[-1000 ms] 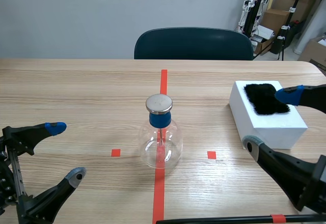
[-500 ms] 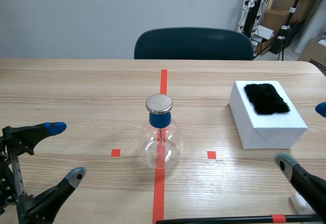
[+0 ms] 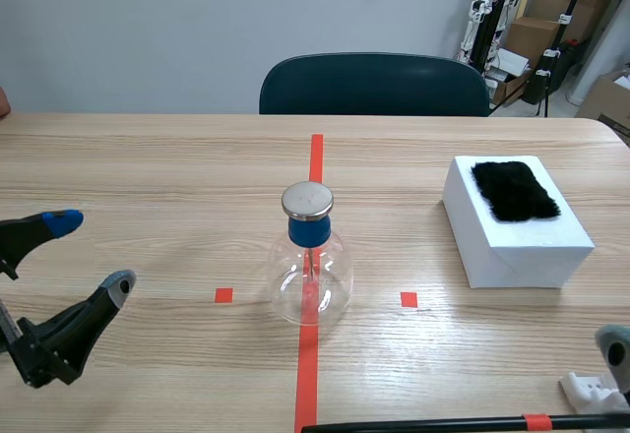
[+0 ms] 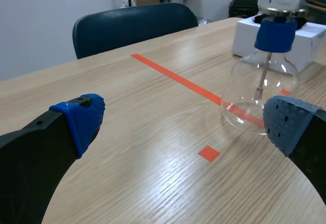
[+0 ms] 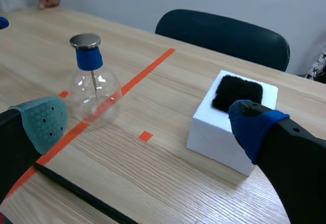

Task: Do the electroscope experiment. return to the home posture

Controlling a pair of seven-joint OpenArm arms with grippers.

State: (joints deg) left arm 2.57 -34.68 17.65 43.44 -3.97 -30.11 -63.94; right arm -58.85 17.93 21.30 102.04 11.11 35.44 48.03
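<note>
The electroscope flask stands untouched on the red tape line mid-table. The left gripper hangs low at the near left, fingers spread wide and empty, its arm cut off by the edge. The right gripper is nearly out of the scene view, with one grey pad showing at the near right corner, but its wrist view shows it released, holding nothing; the white box with black fur sits right of the flask, and a thin black rod along the near edge runs out of view.

One electroscope, one box, one chair
</note>
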